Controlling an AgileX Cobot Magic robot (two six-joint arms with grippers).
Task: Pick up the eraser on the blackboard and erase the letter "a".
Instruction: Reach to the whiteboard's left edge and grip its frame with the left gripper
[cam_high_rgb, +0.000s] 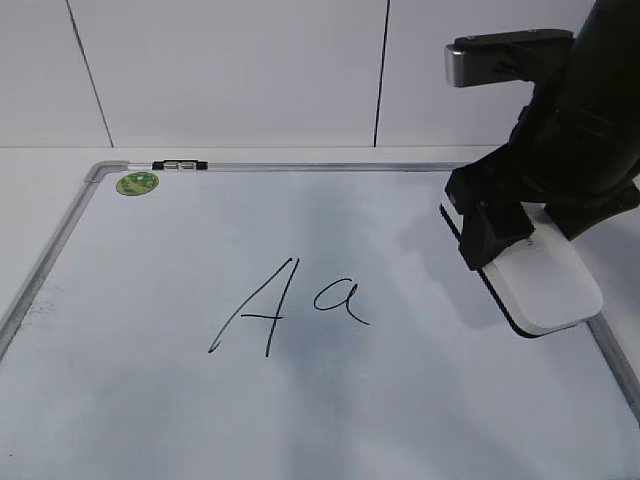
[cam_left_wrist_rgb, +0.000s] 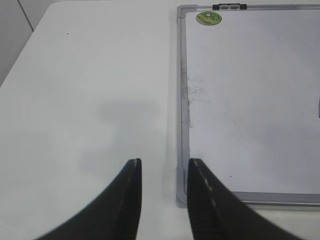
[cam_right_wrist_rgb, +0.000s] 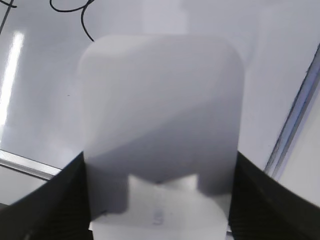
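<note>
The left gripper (cam_left_wrist_rgb: 164, 167) hovers over the bare white table (cam_left_wrist_rgb: 90, 100) just beside the blackboard's (cam_high_rgb: 330, 410) left frame edge, its jaws partly spread with nothing between them. On the blackboard, a green sticker (cam_high_rgb: 137, 183) and a black-and-silver clip (cam_high_rgb: 179, 165) sit toward 11 o'clock, the capital "A" (cam_high_rgb: 258, 308) lies near the centre, and the letter "a" (cam_high_rgb: 340, 301) stands unerased just beside it toward 3 o'clock. The right gripper (cam_high_rgb: 510, 235) pinches the eraser (cam_high_rgb: 545, 280) by its two long sides at the board's 3 o'clock edge, well apart from the letter "a".
</note>
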